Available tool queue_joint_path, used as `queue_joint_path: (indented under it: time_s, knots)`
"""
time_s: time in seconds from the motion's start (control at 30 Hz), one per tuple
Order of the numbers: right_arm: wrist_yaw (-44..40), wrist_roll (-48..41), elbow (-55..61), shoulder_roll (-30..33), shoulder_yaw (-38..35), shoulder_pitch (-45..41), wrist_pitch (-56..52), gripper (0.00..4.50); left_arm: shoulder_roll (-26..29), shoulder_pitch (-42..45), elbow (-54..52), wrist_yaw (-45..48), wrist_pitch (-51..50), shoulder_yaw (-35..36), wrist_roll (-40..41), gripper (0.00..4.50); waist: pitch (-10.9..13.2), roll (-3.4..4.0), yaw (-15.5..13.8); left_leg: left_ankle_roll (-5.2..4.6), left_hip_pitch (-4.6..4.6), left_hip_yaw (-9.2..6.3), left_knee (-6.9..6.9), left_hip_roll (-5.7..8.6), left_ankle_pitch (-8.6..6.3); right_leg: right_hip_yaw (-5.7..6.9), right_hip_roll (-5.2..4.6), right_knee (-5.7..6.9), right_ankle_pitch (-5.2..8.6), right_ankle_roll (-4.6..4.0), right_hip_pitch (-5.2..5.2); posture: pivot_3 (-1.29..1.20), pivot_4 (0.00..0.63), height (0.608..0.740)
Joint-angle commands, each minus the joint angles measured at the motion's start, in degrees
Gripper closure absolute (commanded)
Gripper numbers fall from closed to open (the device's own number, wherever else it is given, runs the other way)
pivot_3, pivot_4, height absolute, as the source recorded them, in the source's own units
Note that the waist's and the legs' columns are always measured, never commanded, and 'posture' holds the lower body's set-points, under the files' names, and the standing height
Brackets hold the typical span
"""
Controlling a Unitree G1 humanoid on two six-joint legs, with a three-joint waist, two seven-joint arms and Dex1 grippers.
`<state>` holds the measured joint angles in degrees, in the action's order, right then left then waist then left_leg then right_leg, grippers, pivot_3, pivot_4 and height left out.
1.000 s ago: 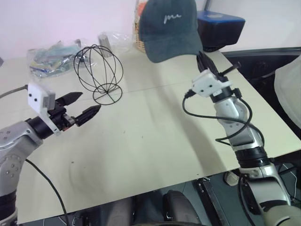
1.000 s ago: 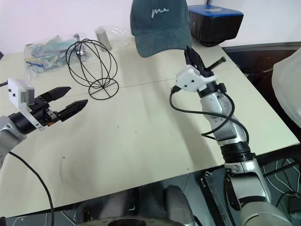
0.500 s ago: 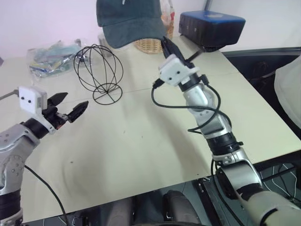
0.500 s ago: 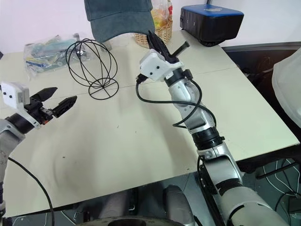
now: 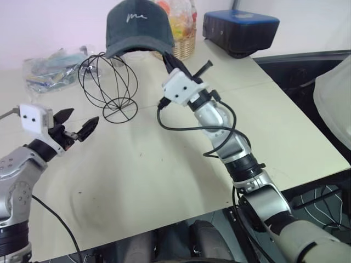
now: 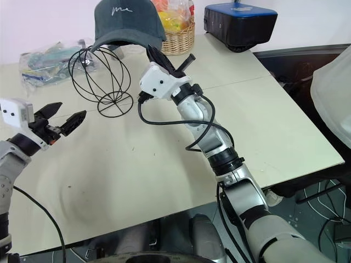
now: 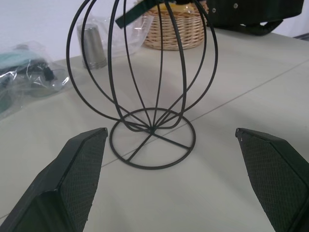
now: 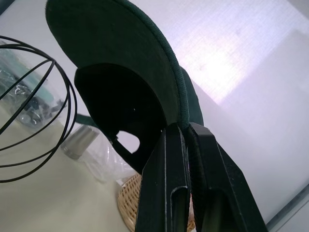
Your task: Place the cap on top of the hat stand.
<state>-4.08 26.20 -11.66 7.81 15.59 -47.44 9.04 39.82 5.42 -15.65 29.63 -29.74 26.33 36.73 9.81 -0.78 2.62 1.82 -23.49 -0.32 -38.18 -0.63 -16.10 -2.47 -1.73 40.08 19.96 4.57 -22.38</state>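
The dark teal-green cap (image 5: pixel 137 27), with white script on its front, hangs in the air just above and to the right of the hat stand's top. My right gripper (image 5: pixel 168 58) is shut on the edge of its brim (image 8: pixel 179 92) from below. The hat stand (image 5: pixel 108 82) is a black wire sphere on a ring base, standing upright at the table's back left. My left gripper (image 5: pixel 81 118) is open and level, in front of and left of the stand, pointing at its base ring (image 7: pixel 152 145). Its fingers (image 7: pixel 79 164) hold nothing.
A wicker basket (image 5: pixel 182 45) with bright packets stands behind the cap. A dark blue box (image 5: pixel 241 30) sits at the back right. Clear plastic bags (image 5: pixel 46 68) and a metal cup (image 7: pixel 91 46) lie at the back left. The table's right edge (image 5: pixel 323 137) drops to a dark floor.
My right arm has swung left with the cap, from over the table's right half to just above the hat stand. My left gripper has drifted slightly left and stays open.
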Motion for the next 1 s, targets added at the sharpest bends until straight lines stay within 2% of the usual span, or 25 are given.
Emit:
queue_joint_path:
  time_s: [0.03,0.37,0.73,1.0]
  knots:
    - [-0.09,-0.01,2.36,-0.88,0.26,-2.86,0.71,4.45,-0.15,0.54,-1.27,-0.48,1.40,2.25,-0.16,0.00,0.00,0.00,0.01,0.00,0.00,0.00,0.00,0.00,0.00,0.00,0.00,0.00,0.00,0.00,0.00,0.00,0.150,0.740]
    - [2.46,3.24,-0.28,-0.74,3.14,-6.14,7.76,4.45,-0.73,-0.11,-0.78,-0.43,2.38,2.76,-0.47,0.00,0.00,0.00,0.06,0.01,0.00,0.00,0.01,0.00,0.00,0.00,0.00,0.00,0.00,-0.01,-0.02,0.00,0.150,0.740]
    - [6.83,6.12,-7.81,-4.29,6.28,-11.44,14.77,4.45,-0.68,-2.27,-1.35,-0.72,2.99,5.28,-0.55,0.00,-0.01,-0.02,0.12,0.02,0.00,0.00,0.02,0.00,0.01,0.00,-0.01,0.00,-0.01,-0.01,-0.02,0.00,0.150,0.740]
    - [9.97,6.13,-14.68,-6.21,6.72,-15.30,20.35,4.45,-1.67,-6.55,-6.87,-3.09,1.86,7.99,0.08,0.00,-0.05,-0.10,0.55,0.05,0.00,0.00,0.05,-0.01,0.03,0.00,-0.02,-0.01,-0.01,-0.02,-0.03,0.00,0.150,0.740]
